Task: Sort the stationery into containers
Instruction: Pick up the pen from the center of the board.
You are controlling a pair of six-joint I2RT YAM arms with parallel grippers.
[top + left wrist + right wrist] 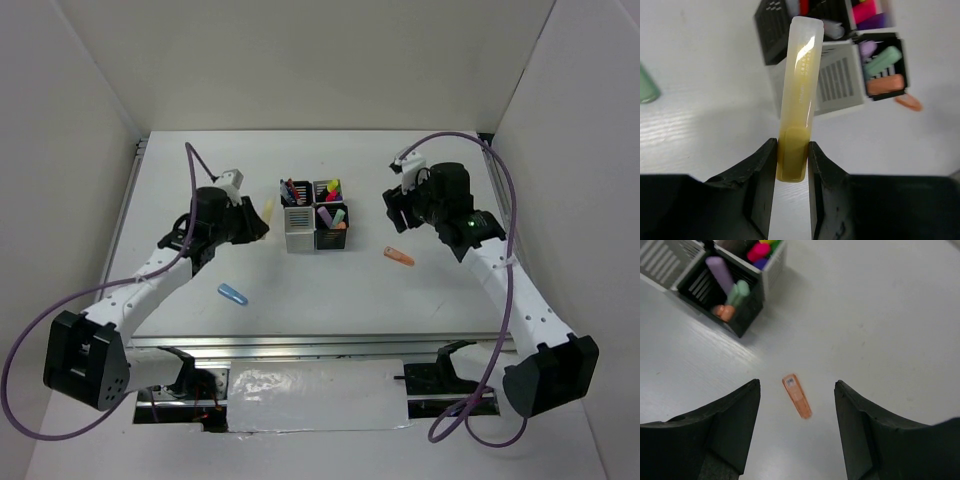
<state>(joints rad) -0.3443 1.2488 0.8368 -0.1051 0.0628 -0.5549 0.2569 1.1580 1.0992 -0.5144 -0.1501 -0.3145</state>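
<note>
Only the end of the yellow marker [801, 90] is sitting in the clenching left tool [792, 150], risking a swivel; the right tool [797, 385] is gaping, empty.

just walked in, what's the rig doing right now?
Both arms are sorting stationery into the containers. The left gripper is shut on a yellow marker and holds it beside the containers on their left. The right gripper is open above an orange marker that lies on the table. A blue marker lies loose nearer the arm bases. Three of the cups already hold pens and markers.
</note>
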